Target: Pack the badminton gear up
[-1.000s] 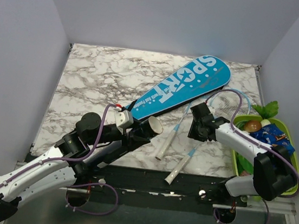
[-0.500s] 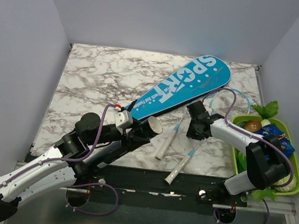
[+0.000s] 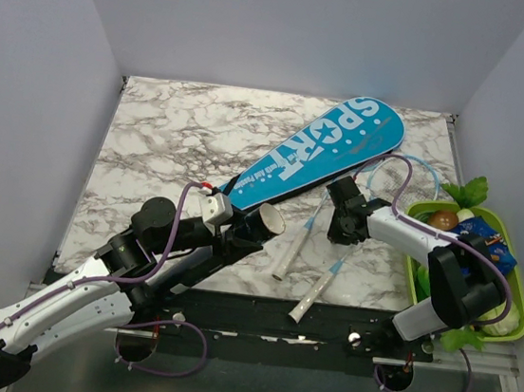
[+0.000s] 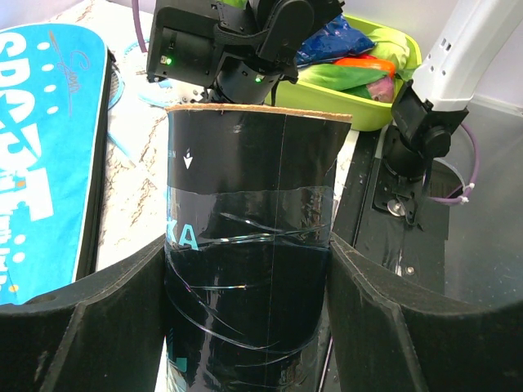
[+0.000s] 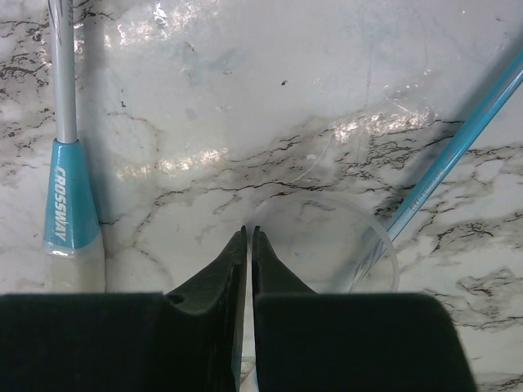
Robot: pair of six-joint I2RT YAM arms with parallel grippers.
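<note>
The cyan bag (image 3: 320, 155) lettered "SPORT" lies diagonally across the marble table. Two light-blue rackets lie right of it, their white handles (image 3: 289, 254) (image 3: 315, 293) pointing to the near edge. My left gripper (image 3: 238, 236) is shut on a black tube (image 3: 260, 225), open end toward the rackets. The tube fills the left wrist view (image 4: 249, 212). My right gripper (image 3: 342, 227) is down between the racket shafts. In the right wrist view its jaws (image 5: 248, 233) are pinched on the rim of a clear round lid (image 5: 327, 245). A racket handle (image 5: 69, 220) lies left of it and a blue shaft (image 5: 458, 147) to its right.
A green tray (image 3: 516, 285) of toy vegetables stands at the right table edge, close to my right arm. It also shows in the left wrist view (image 4: 380, 94). White walls close in the table on three sides.
My right gripper has moved slightly left between the racket shafts, and its elbow has swung slightly back. The left arm and tube have not moved.
</note>
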